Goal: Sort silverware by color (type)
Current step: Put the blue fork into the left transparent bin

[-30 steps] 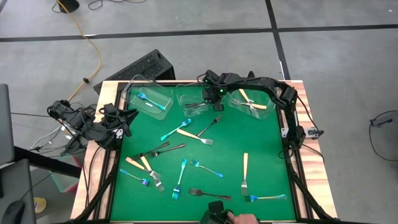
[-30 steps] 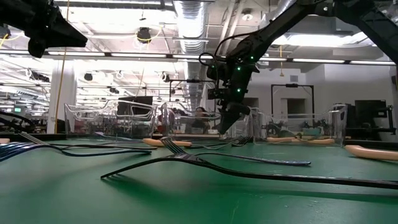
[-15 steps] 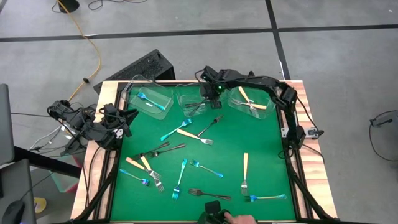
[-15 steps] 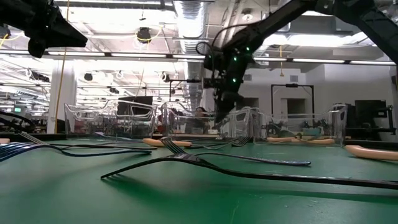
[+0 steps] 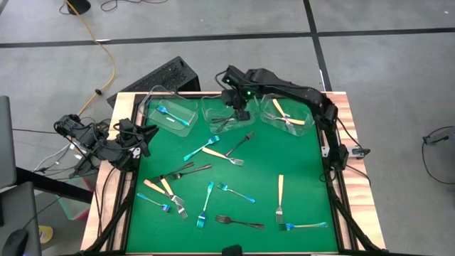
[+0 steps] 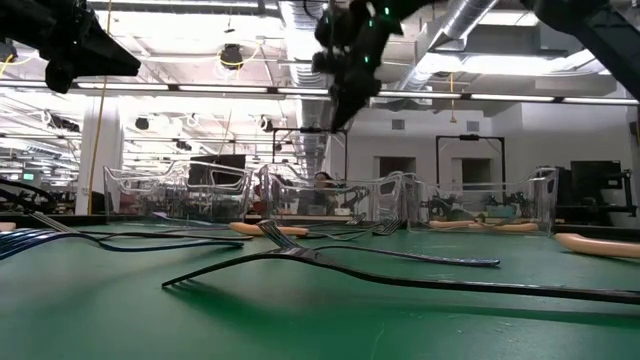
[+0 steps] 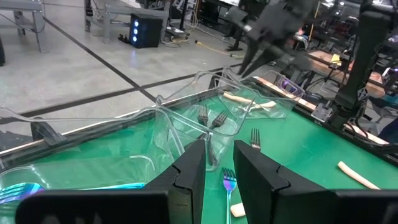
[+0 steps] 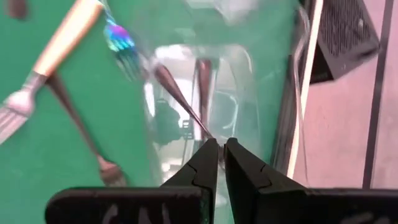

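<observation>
Forks lie scattered flat on the green mat (image 5: pixel 298 163): teal ones (image 5: pixel 201 148), dark ones (image 5: pixel 240 144) and cream-handled ones (image 5: pixel 280 192). Three clear tubs stand along the far edge. The left tub (image 5: pixel 186 108) holds a teal fork (image 5: pixel 170 114), the middle tub (image 5: pixel 213 108) two dark forks (image 8: pixel 204 81), and the right tub (image 5: pixel 302 110) cream-handled forks (image 5: pixel 283 114). My right gripper (image 5: pixel 238 107) (image 8: pixel 219 149) hangs shut and empty high above the middle tub. My left gripper (image 7: pixel 221 168) waits open at the table's left edge (image 5: pixel 142 135), nothing between its fingers.
The tubs' thin clear walls (image 7: pixel 186 106) rise along the far edge under my right arm. A wooden frame (image 5: pixel 345 135) rims the mat. Cables and grey monitor-like panels are off the table at the far left.
My right gripper has risen, still shut, from low at the middle tub to well above it, drifting a little toward the table's left. A hand at the table's near edge has gone out of view. The forks have stayed where they were.
</observation>
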Available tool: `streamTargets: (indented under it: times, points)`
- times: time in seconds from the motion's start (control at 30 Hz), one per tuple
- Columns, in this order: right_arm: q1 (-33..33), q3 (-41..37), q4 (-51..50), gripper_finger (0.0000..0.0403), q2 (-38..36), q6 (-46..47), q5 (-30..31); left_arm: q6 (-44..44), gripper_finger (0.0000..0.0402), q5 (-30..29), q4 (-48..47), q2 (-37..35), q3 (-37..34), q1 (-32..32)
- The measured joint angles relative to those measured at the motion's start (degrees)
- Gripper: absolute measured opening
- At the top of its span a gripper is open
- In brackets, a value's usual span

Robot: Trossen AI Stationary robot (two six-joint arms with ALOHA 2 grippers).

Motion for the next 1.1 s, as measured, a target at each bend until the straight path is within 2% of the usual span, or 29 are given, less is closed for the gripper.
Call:
streamTargets:
  times: [0.2,0.47,0.6,0.7,0.9,1.0,1.1]
  points:
    - [6.8,3.8,-2.5,0.0052,0.0,0.3,0.0,-0.3,0.0069,0.3,0.0,0.0,0.0,0.0]
    - [17.6,3.9,-6.4,0.0052,0.0,3.1,-0.3,-0.4,0.0069,0.4,0.0,0.0,0.0,0.0]
    - [22.3,3.9,-5.2,0.0052,0.0,4.3,-0.3,-0.1,0.0069,0.4,0.0,0.0,0.0,0.0]
    - [25.0,3.9,-7.0,0.0052,0.0,11.9,-0.5,0.0,0.0069,0.7,0.0,0.0,0.0,0.0]
    - [30.5,3.9,-25.7,0.0052,0.0,33.9,-6.0,0.3,0.0069,2.6,0.0,0.0,0.0,0.0]
    - [34.7,2.1,-25.6,0.0052,-0.5,44.9,-6.3,0.3,0.0069,2.6,0.0,0.0,0.0,0.0]
    - [40.0,-0.1,-25.4,0.0052,-2.0,51.5,-6.1,0.3,0.0069,2.7,0.0,0.0,0.0,0.0]
